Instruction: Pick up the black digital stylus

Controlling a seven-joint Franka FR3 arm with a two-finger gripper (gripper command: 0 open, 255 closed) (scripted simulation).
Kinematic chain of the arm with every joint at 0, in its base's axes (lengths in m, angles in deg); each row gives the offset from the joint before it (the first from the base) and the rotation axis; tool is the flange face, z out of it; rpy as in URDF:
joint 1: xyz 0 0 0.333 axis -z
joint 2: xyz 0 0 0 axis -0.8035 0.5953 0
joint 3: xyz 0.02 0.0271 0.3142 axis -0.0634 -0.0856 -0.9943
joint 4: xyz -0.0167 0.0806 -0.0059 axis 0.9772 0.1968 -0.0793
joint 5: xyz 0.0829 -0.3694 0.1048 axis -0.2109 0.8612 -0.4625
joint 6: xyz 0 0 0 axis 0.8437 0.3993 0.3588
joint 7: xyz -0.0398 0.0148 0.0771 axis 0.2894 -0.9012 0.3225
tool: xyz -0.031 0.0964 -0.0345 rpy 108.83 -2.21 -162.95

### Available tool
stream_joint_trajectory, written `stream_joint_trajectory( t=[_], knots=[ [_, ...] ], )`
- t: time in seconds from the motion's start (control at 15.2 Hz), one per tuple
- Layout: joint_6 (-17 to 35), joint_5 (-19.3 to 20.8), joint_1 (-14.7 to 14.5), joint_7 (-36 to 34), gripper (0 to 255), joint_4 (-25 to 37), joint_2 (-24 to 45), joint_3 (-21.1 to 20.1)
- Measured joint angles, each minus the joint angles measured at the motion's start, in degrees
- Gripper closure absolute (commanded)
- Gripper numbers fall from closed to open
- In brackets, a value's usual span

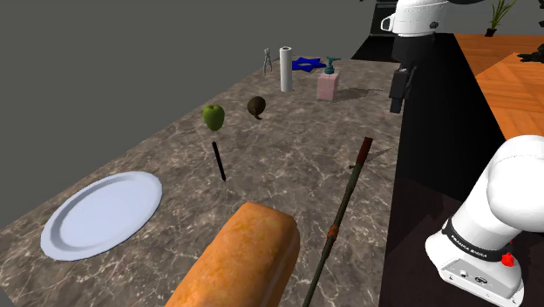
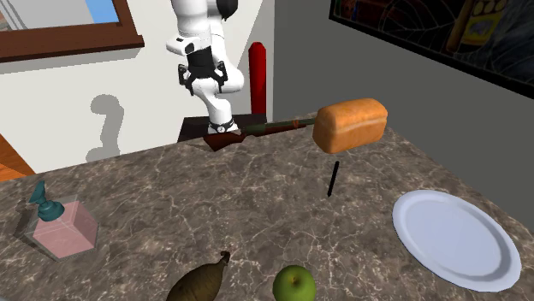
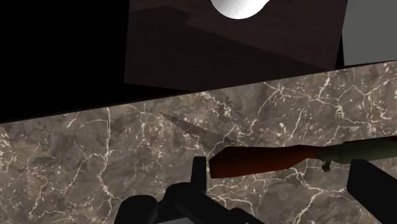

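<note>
Your gripper hangs fingers apart over the rifle butt, ready to grasp; the stylus stands upright just left of centre, shoulder view

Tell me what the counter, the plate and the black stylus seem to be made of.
Counter: brown polished stone, probably marble, judging by its pale veins. Plate: smooth, pale bluish white with a soft sheen, perhaps glazed ceramic. Stylus: plain matte black; its material is unclear.

Glossy veined marble countertop, matt stylus
</note>
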Motion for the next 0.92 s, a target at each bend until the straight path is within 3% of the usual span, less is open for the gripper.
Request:
stream_joint_trajectory(
  t=[0.13,0.92],
  knots=[
    [0.8,-0.3,-0.3,0.0,0,0.3,0.7,-0.3],
    [19.7,-4.7,-5.8,1.6,0,4.9,16.2,-4.7]
  ],
)
